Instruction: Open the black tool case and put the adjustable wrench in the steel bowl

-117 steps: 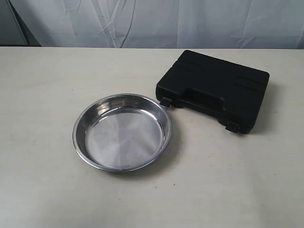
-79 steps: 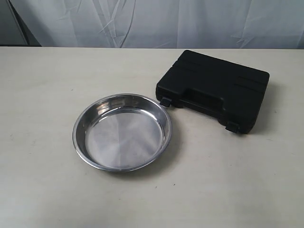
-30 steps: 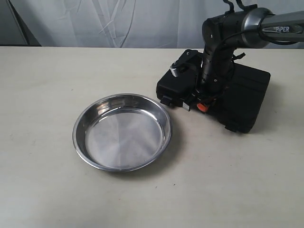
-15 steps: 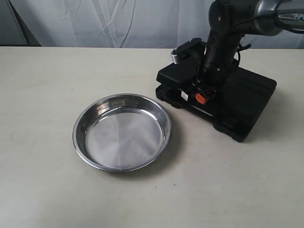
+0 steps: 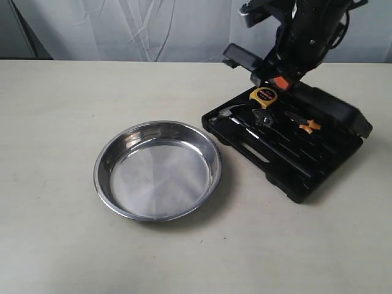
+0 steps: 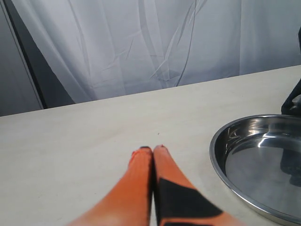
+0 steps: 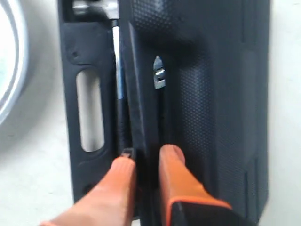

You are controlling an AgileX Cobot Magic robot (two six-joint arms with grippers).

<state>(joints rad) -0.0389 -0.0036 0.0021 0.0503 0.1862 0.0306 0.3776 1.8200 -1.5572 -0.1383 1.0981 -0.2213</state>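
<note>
The black tool case (image 5: pixel 288 177) lies open to the right of the steel bowl (image 5: pixel 157 170). My right gripper (image 5: pixel 269 75) is shut on the front edge of the raised lid (image 5: pixel 331 105) and holds it up; in the right wrist view its fingers (image 7: pixel 146 156) straddle that edge. In the tray, the adjustable wrench (image 5: pixel 264 118) with its silver head lies just in front of a yellow tape measure (image 5: pixel 264 96). My left gripper (image 6: pixel 153 149) is shut and empty, high over bare table beside the bowl (image 6: pixel 263 160); it is out of the exterior view.
Orange-handled pliers (image 5: pixel 308 126) and a black-handled hammer (image 5: pixel 242 122) also lie in the tray; the hammer head (image 7: pixel 94 7) shows past the lid. A white curtain (image 5: pixel 153 27) hangs behind the pale table (image 5: pixel 61 245).
The right arm came in from the right, gripped the lid's front edge and lifted it. The case went from closed to open, baring the tools. The bowl stayed put.
</note>
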